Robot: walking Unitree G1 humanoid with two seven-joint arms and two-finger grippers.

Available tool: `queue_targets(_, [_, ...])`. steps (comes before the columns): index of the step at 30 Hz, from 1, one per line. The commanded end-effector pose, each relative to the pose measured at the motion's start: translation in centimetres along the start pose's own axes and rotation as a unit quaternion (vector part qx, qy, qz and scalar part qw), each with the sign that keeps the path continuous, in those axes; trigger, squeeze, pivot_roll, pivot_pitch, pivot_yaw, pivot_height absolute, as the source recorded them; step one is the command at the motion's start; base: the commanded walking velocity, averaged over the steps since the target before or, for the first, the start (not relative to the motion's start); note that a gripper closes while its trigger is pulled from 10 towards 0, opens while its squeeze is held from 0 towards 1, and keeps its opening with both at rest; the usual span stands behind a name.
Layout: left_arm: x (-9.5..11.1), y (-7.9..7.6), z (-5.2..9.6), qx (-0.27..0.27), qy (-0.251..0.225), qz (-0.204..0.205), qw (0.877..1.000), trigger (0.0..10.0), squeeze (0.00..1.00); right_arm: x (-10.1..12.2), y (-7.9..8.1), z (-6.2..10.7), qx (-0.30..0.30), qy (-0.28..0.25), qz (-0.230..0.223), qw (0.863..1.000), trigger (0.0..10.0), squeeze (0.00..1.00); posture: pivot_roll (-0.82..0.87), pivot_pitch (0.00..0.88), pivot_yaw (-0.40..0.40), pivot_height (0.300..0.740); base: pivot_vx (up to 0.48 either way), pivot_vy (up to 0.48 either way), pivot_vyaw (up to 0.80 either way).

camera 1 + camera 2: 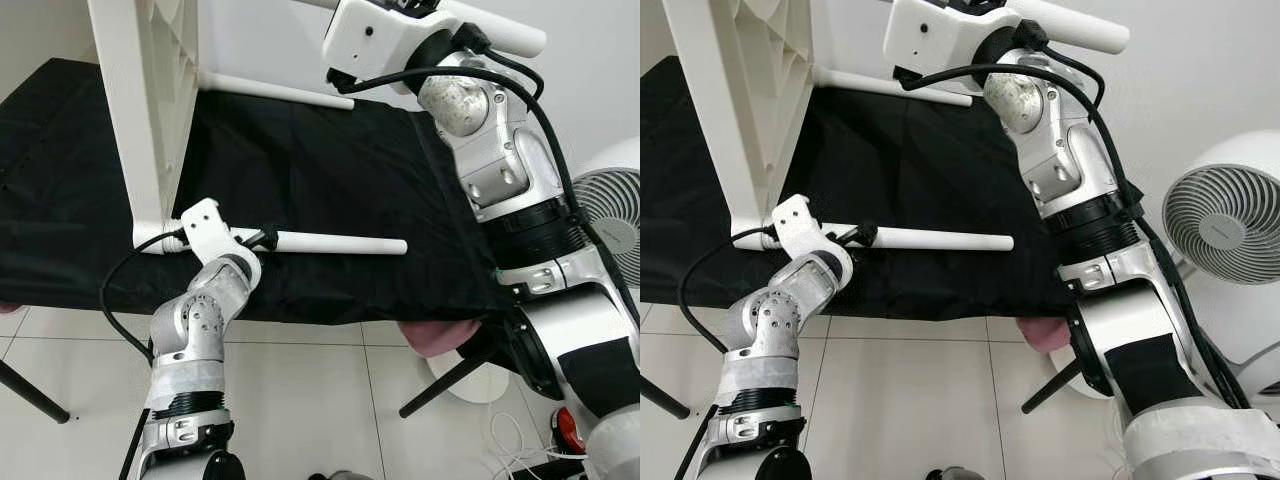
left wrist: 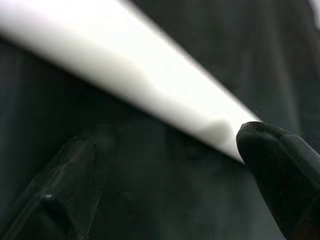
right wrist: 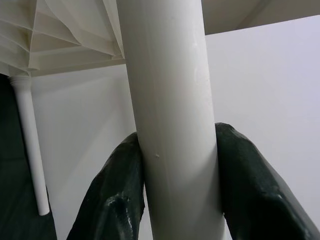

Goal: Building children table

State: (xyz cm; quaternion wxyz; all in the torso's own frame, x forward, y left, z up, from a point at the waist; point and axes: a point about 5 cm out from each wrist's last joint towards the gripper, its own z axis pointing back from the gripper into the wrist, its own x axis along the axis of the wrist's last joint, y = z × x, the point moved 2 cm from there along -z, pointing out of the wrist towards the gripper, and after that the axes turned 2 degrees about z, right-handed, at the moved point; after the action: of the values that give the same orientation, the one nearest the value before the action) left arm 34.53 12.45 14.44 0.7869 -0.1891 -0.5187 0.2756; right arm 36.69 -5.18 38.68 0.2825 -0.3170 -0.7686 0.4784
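- Clamping the upper leg (image 3: 170, 125), the right gripper (image 3: 175, 180) steadies the tabletop (image 1: 140, 110).
- Left gripper (image 2: 165, 170), jaws apart, straddles the lower leg (image 1: 340, 243), pointing to 3 o'clock.

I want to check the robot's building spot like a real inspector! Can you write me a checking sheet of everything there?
Surface: black cloth covers the work surface.
Job's things: white tabletop stands on edge; lower leg, far leg and upper leg stick out sideways.
Clutter: nothing seen.
Grippers: left gripper, jaws open at the lower leg; right gripper, jaws shut on the upper leg.
Cables: black cable on left arm; white cords on floor.
Surroundings: white fan, tiled floor.
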Motion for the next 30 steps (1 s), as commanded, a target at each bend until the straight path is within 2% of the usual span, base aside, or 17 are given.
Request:
queue_targets(1, [-0.6,0.3,-0.4,0.024,0.013,0.020,0.999,10.0,0.00,-1.2,-4.2,0.9,-0.114,0.019,-0.065,0.991,0.0,0.00,-0.05,0.000,-0.086,0.740,0.000,0.000,0.00])
queue_targets(5, [-0.5,0.6,-0.6,0.036,0.011,0.030,0.999,10.0,0.00,-1.1,-4.2,0.9,-0.115,0.017,-0.067,0.991,0.0,0.00,-0.06,0.000,-0.086,0.740,0.000,0.000,0.00])
queue_targets(8, [-0.1,0.3,-1.0,0.040,-0.001,0.051,0.998,10.0,0.00,-1.0,-4.4,0.9,-0.118,0.013,-0.073,0.990,0.0,0.00,-0.06,0.000,-0.087,0.740,0.000,0.000,0.00])
queue_targets(11, [0.9,-0.8,-1.5,0.029,-0.014,0.072,0.997,10.0,0.00,-1.0,-5.1,1.1,-0.132,0.011,-0.080,0.988,0.0,0.00,-0.06,0.000,-0.084,0.740,0.000,0.000,0.00])
queue_targets(19, [1.9,-2.0,-1.8,0.010,-0.022,0.079,0.997,10.0,0.00,-1.3,-6.2,1.4,-0.154,0.012,-0.088,0.984,0.0,0.00,-0.07,0.000,-0.078,0.740,0.000,0.000,0.00])
queue_targets(22, [2.7,-2.7,-2.3,0.002,-0.028,0.083,0.996,10.0,0.00,-2.7,-7.5,2.3,-0.181,0.040,-0.095,0.978,0.0,0.00,-0.08,0.000,-0.071,0.740,0.000,0.000,0.00])
queue_targets(29, [2.7,-3.0,-2.7,0.003,-0.026,0.080,0.996,10.0,0.00,-3.5,-8.1,2.8,-0.201,0.057,-0.107,0.972,0.0,0.00,-0.09,0.000,-0.065,0.740,0.000,0.000,0.00])
queue_targets(30, [2.3,-3.4,-3.0,0.001,-0.020,0.083,0.996,10.0,0.00,-4.0,-8.7,3.3,-0.217,0.068,-0.117,0.967,0.0,0.00,-0.09,0.000,-0.063,0.740,0.000,0.000,0.00])
